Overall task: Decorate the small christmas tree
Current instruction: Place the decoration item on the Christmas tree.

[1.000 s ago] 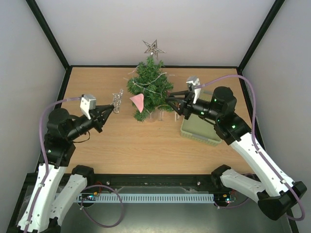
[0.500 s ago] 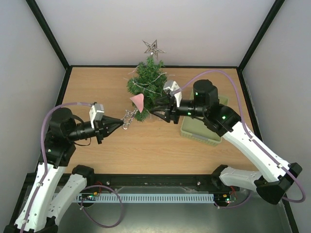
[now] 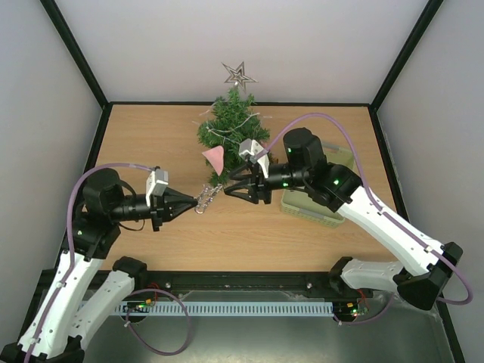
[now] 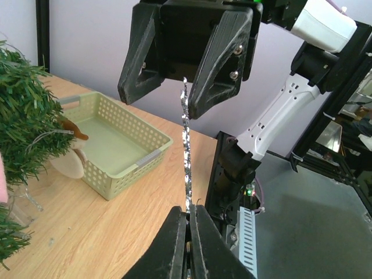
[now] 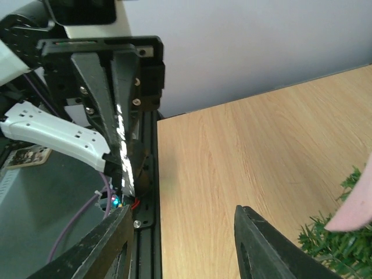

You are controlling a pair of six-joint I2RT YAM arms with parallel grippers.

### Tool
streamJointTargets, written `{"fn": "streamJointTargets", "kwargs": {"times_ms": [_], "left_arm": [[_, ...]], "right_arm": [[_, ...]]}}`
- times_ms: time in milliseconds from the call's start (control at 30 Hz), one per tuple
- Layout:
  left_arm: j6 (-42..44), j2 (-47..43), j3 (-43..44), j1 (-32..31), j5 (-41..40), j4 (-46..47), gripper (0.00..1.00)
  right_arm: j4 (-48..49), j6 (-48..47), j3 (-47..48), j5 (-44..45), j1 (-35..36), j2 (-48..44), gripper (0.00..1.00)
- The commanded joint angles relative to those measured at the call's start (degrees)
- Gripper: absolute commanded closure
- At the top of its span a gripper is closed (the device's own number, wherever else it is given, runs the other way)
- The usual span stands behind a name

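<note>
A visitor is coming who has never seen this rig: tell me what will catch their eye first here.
A glittering silver ornament held over the table between the two arms: the left fingers pinch one end, and the other reaches the open right fingers. Behind it, at the far edge, stands the small christmas tree with a silver star on top and a pink ornament.

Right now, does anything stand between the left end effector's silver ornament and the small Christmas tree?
Nothing visible does. The silver ornament, held by the shut left end effector, is just in front of the small christmas tree; the open right end effector flanks it from the right.
</note>
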Motion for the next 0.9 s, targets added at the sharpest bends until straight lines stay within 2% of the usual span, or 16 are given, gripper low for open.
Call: {"fn": "streamJointTargets", "kwargs": {"times_ms": [0, 167, 400, 567, 767, 867], "left_arm": [[1.4, 0.5, -1.2, -0.8, 2.0, -1.1, 0.97], [1.4, 0.6, -1.3, -1.8, 2.1, -1.0, 0.98], [1.4, 0.5, -1.5, -2.6, 3.4, -1.0, 0.98], [1.5, 0.6, -1.6, -3.1, 3.5, -1.0, 0.98], [1.9, 0.5, -1.7, -3.6, 3.5, -1.2, 0.98], [2.1, 0.7, -1.8, -3.7, 3.6, -1.2, 0.98]], "right_arm": [[-0.5, -0.6, 2.6, -3.3, 0.8, -0.1, 0.53], [0.8, 1.0, 2.4, -5.8, 1.0, -0.3, 0.58], [1.7, 3.0, 2.6, -7.4, 1.9, 0.1, 0.58], [1.9, 3.7, 2.3, -8.5, 2.1, 0.3, 0.66], [0.4, 3.5, 2.2, -9.0, 2.2, 1.0, 0.69], [0.4, 3.4, 2.3, -9.4, 2.3, 1.4, 0.77]]}}
